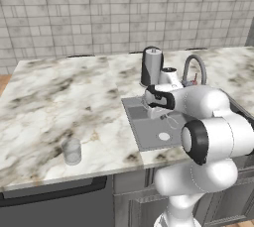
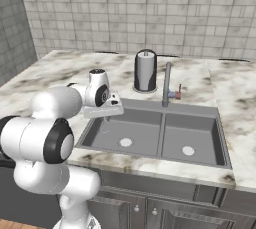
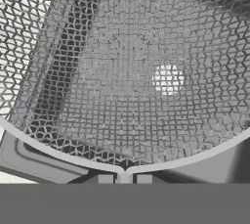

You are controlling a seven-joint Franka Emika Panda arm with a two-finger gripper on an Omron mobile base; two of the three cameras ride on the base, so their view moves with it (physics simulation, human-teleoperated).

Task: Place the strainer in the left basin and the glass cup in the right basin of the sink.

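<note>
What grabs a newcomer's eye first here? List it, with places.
The strainer held by the gripper hangs over the left basin, its mesh spread across the hand view. The glass cup stands alone near the marble counter's front edge, left of the sink. A tall dark canister stands left of the faucet.

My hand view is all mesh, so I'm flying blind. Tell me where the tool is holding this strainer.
Observer: The tool holds the strainer over the left basin, near its left wall.
Operator: Report the glass cup.
Observer: The glass cup stands upright on the counter, left of the sink.
Operator: Check the right basin.
Observer: The right basin shows bare floor around its white drain.
</note>
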